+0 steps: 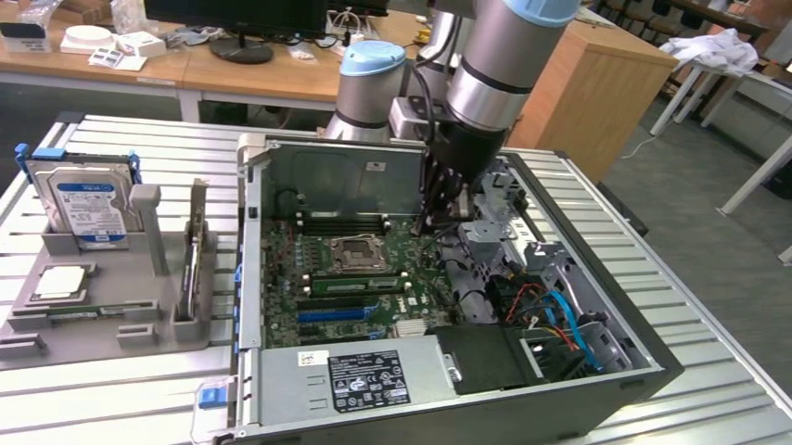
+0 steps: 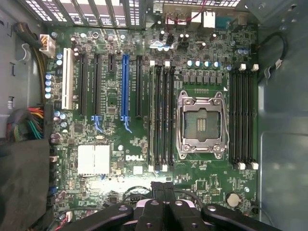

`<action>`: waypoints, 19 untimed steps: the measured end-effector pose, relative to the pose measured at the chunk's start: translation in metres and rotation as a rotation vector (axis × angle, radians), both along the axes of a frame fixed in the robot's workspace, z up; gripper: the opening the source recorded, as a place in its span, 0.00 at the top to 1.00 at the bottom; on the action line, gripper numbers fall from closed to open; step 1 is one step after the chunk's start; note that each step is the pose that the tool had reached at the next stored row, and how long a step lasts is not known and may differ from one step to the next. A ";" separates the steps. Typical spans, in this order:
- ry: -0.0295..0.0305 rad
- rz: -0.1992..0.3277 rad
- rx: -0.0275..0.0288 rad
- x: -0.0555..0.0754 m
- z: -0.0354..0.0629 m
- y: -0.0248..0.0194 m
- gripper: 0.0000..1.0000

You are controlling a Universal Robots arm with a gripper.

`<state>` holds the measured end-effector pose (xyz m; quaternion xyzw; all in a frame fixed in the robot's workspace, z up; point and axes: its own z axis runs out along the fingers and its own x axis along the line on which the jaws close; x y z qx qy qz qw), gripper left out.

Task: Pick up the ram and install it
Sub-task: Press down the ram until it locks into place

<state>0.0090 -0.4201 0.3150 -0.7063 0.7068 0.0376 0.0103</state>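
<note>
1. The ram [image 1: 356,283] [image 2: 153,115] stands on edge in a slot on the board [image 1: 291,278] [image 2: 115,139], inside the open case [image 1: 251,241]; it sits between the socket [image 1: 352,250] [image 2: 202,124] and the blue slot [image 1: 334,315] [image 2: 125,86], in the slot of its bank farthest from the socket.
2. My claw [image 1: 433,227] [image 2: 163,186] is pressed together, both fingers [image 2: 158,192] meeting, with nothing pinched between them.
3. The claw hangs over the board near one end of the ram; in the wrist view the ram runs straight away from my fingertips, its near end just ahead of them; I see no contact between claw and ram.
4. In the exterior view the claw is toward the right of the ram and on the near side of the socket, well short of the case's far wall.
5. My arm [image 1: 495,65] comes in from the top of the exterior view and slopes steeply down into the case; the wrist points almost straight down at the board.
6. The case lies on its side on the slatted desk [image 1: 124,408], its open face up.
</note>
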 end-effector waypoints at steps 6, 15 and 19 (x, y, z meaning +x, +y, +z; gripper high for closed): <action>0.0000 0.000 0.0000 0.000 -0.0064 0.0000 0.89; 0.0000 0.000 0.0000 0.000 -0.0129 0.0000 0.89; 0.0000 0.000 0.0001 0.000 -0.0156 0.0000 0.89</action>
